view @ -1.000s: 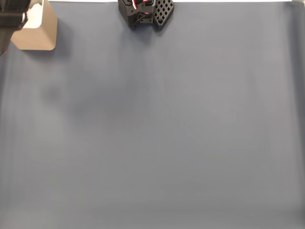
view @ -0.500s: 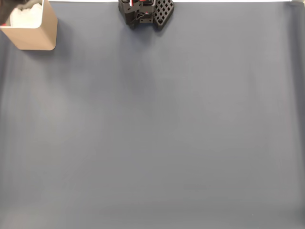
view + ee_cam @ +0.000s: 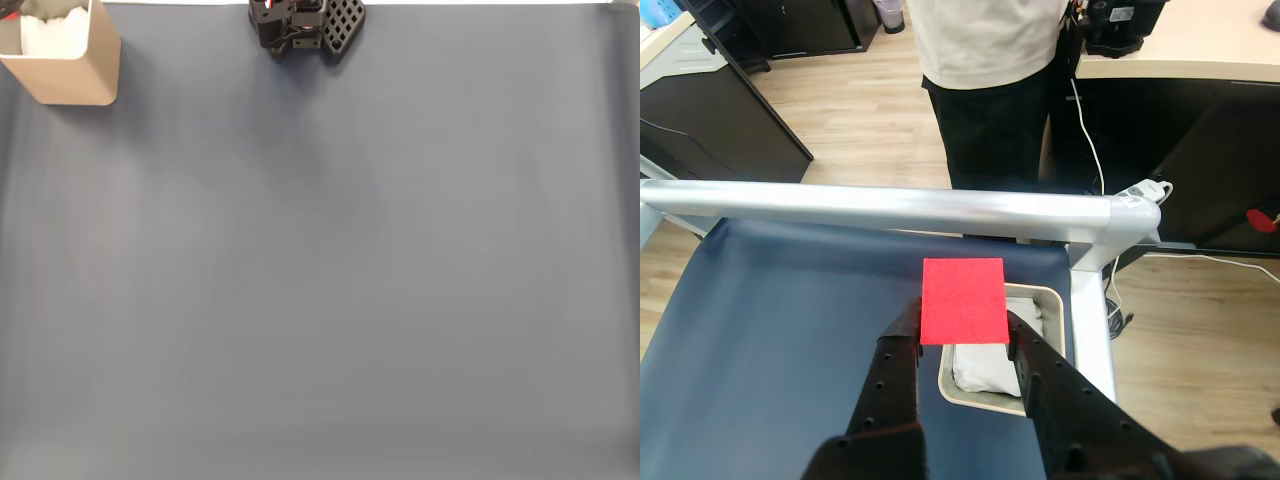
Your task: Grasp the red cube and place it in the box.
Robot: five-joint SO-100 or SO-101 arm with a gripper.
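Observation:
In the wrist view the red cube sits clamped between the two black fingers of my gripper, which is shut on it. The cube hangs above the far left part of the box, a tan container with white material inside, standing at the table's corner. In the fixed view the box stands at the top left corner of the blue-grey mat, white filling visible, with a dark bit of the arm at its upper left edge.
The arm's black base stands at the top middle of the fixed view. A silver rail borders the table's far edge in the wrist view, and a person stands just beyond it. A white cable hangs at the right.
In the fixed view the dark arm that covered the box's left side one second ago has drawn off toward the upper left, leaving the box's white filling exposed.

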